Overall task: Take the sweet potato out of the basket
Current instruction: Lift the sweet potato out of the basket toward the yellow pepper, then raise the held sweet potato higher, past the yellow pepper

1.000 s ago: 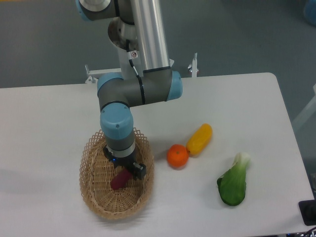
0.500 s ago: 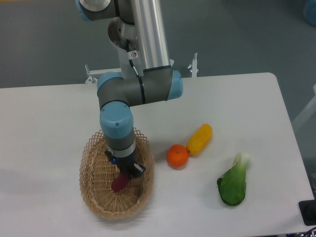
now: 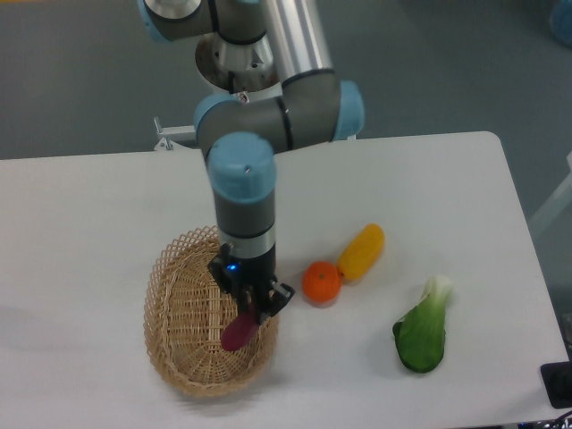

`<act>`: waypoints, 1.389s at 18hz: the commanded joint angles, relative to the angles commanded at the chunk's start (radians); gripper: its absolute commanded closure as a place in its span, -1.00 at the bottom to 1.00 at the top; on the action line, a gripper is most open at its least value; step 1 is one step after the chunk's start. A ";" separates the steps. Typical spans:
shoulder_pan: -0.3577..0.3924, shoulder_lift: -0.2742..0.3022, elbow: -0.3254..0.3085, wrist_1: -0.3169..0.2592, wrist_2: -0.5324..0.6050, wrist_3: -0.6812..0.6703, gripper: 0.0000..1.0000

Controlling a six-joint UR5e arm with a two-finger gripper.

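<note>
The magenta-purple sweet potato (image 3: 238,332) hangs from my gripper (image 3: 253,313), which is shut on its upper end. It is lifted off the floor of the tan woven basket (image 3: 183,331) and sits over the basket's right side, near the rim. The basket holds nothing else that I can see. The arm reaches down from the back of the table and hides part of the basket's far rim.
A round orange (image 3: 322,281) lies just right of the basket, touching a yellow-orange oblong fruit (image 3: 361,251). A green bok choy (image 3: 422,332) lies at the front right. The white table (image 3: 89,223) ends close on the right and front.
The gripper closed on the sweet potato, then rose and shifted right with it. The tuber now hangs tilted above the basket's right side instead of lying on its floor.
</note>
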 joint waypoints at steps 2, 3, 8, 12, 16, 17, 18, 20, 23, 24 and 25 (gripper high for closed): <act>0.029 0.008 0.000 -0.024 0.000 0.037 0.53; 0.038 0.017 -0.002 -0.041 0.000 0.057 0.53; 0.089 0.022 -0.003 -0.101 0.003 0.129 0.51; 0.143 0.054 -0.012 -0.138 0.006 0.211 0.51; 0.202 0.057 -0.005 -0.164 0.006 0.304 0.51; 0.221 0.057 0.000 -0.175 0.006 0.324 0.51; 0.239 0.057 0.002 -0.186 0.006 0.346 0.51; 0.264 0.058 0.003 -0.204 0.005 0.388 0.51; 0.281 0.058 0.003 -0.213 0.006 0.414 0.51; 0.293 0.058 0.006 -0.215 0.006 0.426 0.51; 0.307 0.064 0.008 -0.216 0.006 0.442 0.51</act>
